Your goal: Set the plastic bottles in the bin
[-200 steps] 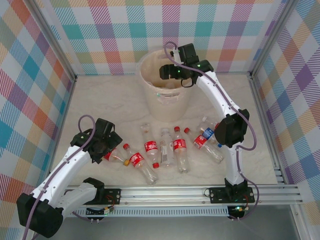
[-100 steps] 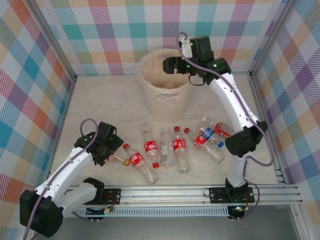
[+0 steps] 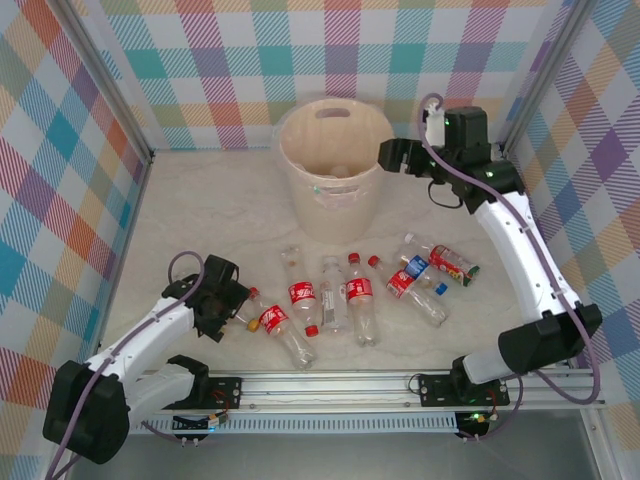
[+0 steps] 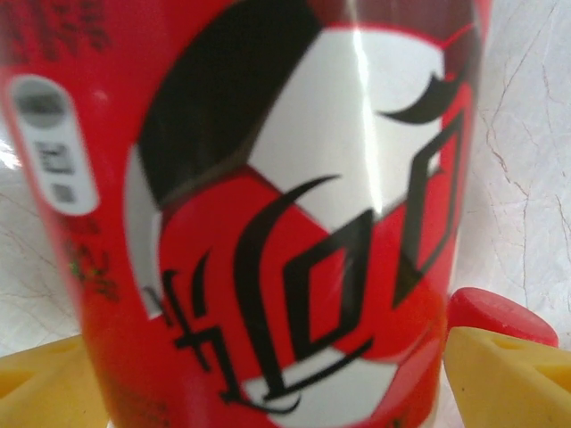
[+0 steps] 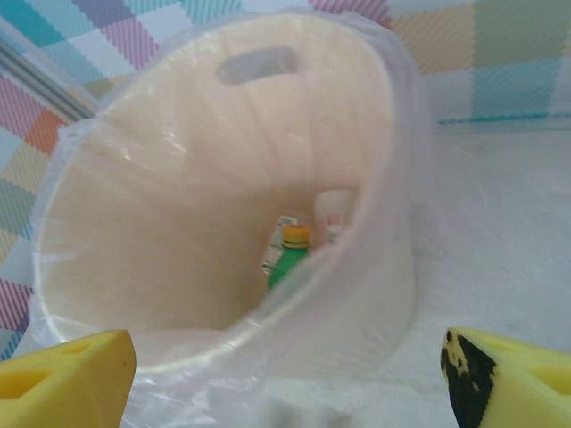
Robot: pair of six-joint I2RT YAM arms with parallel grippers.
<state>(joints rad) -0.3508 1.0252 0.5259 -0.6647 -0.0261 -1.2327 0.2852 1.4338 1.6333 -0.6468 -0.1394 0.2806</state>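
Cream bin point(image 3: 300, 195) stands at 12 o'clock on the pale worktop point(image 3: 210, 215). A green bottle point(image 5: 287, 259) with a yellow cap lies inside it.

Right gripper point(image 3: 388, 156) was over the bin's mouth a second ago. It has since swung out to the bin's 3 o'clock, just off the rim, jaws wide apart with nothing between them.

Plastic bottles point(image 3: 330, 295) lie in a row at the bin's 6 o'clock, unmoved.

Left gripper point(image 3: 238, 305) has slid toward 3 o'clock to the row's 9 o'clock end. It straddles a red-labelled bottle point(image 4: 268, 223), with a yellow finger point(image 4: 508, 374) on each side. Whether it clamps the bottle, I cannot tell. A red cap point(image 4: 500, 312) sits just beside that finger.
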